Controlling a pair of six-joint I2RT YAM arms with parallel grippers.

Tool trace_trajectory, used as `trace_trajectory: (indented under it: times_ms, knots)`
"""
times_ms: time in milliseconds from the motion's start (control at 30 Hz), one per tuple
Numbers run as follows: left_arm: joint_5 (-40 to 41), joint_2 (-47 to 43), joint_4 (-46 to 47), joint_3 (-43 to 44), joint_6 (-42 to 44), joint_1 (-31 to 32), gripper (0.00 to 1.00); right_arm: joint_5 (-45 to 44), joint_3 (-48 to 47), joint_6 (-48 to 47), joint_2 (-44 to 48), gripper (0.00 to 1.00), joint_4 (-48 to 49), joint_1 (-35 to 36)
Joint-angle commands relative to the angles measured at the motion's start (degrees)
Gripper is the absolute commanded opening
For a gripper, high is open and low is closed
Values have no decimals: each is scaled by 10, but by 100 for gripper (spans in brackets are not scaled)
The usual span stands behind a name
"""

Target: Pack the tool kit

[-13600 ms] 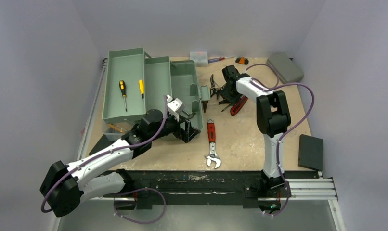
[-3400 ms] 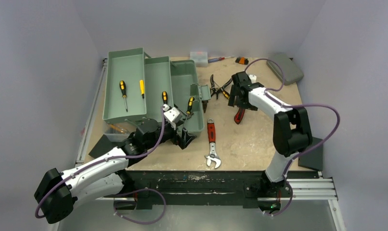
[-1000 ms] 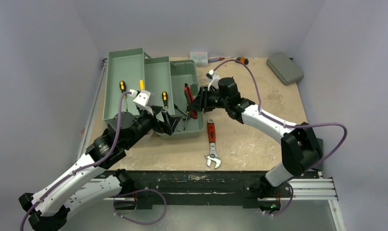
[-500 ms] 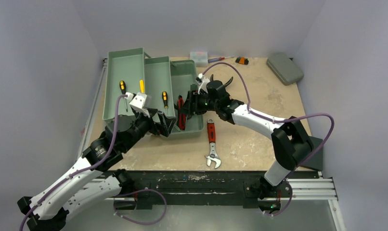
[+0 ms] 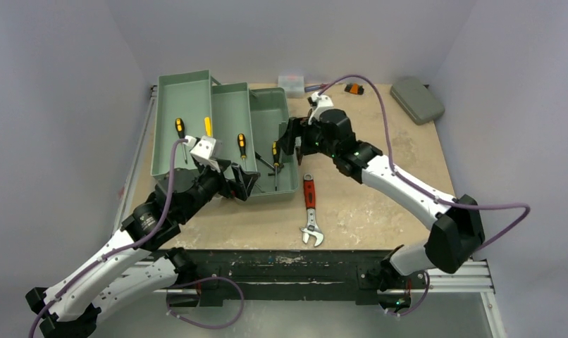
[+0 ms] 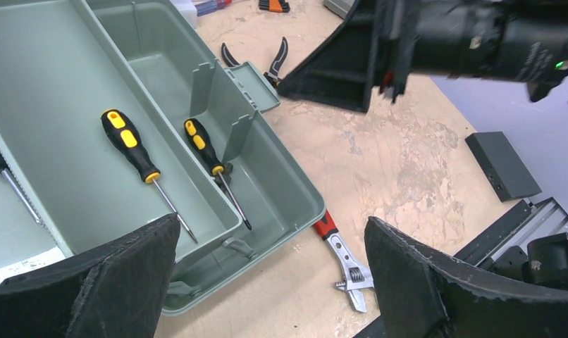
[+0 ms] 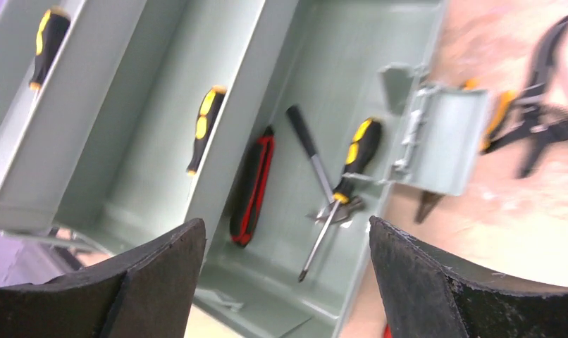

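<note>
A: Two grippers, both empty. The right gripper (image 7: 285,225) has its jaws wide apart with nothing between them, hanging over the open toolbox (image 7: 323,70). The left gripper (image 6: 270,225) is spread wide too, holding nothing, with the box's near corner just ahead of it.

B: What's under the right one?

A: A red-handled tool (image 7: 251,186) lies flat on the box floor, just below and a bit left of the fingers. Beside it, a yellow-and-black screwdriver (image 7: 355,158) crosses a black rod (image 7: 306,148). Further left and one tier up, a second screwdriver (image 7: 204,127) lies in the tray (image 7: 154,105).

B: Step in hand?

A: My read is that the drop-off is done, so get clear and fetch the next tool. The pliers (image 7: 542,116) lie on the table (image 5: 380,211) past the box's hinged flap (image 7: 443,141), off to the gripper's right. The wrench (image 5: 310,210) lies back toward the arm bases.

B: Tips?

A: Lift straight up first so the fingers clear the box wall and that flap, with the jaws apart, then swing right. The pliers are blurred and may be more than one pair, so come down over a single handle, not the heap. The left arm should stay off the box's middle to avoid a clash.
</note>
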State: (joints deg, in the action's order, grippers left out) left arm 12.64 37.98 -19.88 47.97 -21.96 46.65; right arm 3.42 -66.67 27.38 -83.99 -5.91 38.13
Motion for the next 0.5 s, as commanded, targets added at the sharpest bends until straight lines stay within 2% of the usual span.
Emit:
trace_trajectory:
  times_ms: [0, 133, 267, 333, 467]
  knots:
    - [3, 2, 12, -1, -5, 2, 100, -95, -19, -38, 43, 84, -27, -32]
    - [3, 5, 14, -3, -5, 1, 100, -84, -7, -12, 52, 91, -28, -102]
    - [-1, 11, 27, -13, -3, 2, 99, -49, -20, 63, 20, 96, -61, -189]
    - [-12, 11, 48, -34, 2, 2, 99, 15, -15, 88, -3, 96, -33, -227]
    - [-40, 11, 106, -87, 30, 2, 99, 58, -10, 124, -60, 96, 23, -273]
